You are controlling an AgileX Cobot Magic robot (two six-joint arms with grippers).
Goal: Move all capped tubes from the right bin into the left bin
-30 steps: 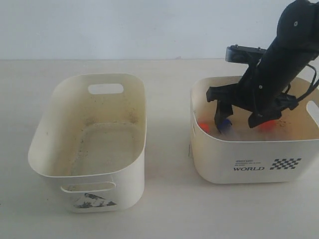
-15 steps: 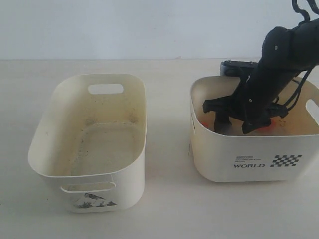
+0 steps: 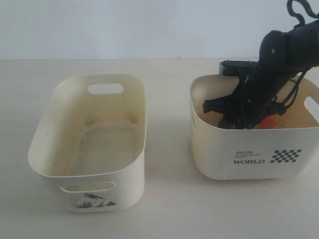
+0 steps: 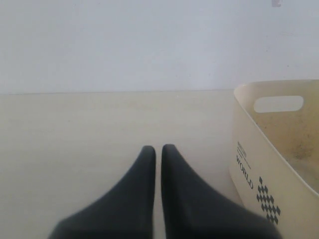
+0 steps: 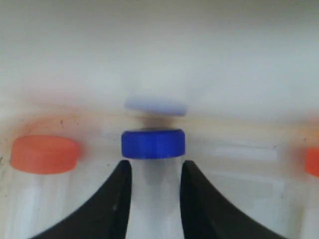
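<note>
My right gripper (image 3: 237, 118) reaches down inside the right bin (image 3: 249, 152), the tub marked "WORLD". In the right wrist view that gripper (image 5: 153, 168) is closing on the clear body of a blue-capped tube (image 5: 153, 143), just below its cap. An orange-capped tube (image 5: 45, 154) lies to one side, and another orange cap (image 5: 313, 160) shows at the opposite edge. One orange cap (image 3: 269, 123) peeks past the arm in the exterior view. The second blue-capped tube is hidden. The left bin (image 3: 135, 149) holds no tubes. My left gripper (image 4: 158, 148) is shut on nothing, over bare table.
In the left wrist view a cream tub (image 4: 249, 144) with a speckled inside and a "WORLD" print stands beside the left gripper. The left arm is out of the exterior view. A strip of bare table separates the two bins.
The right gripper has dropped lower into the right bin, its fingers now behind the front wall. The fingers are coming together around the blue-capped tube. The left bin stayed put, but the right bin shifted a little.
</note>
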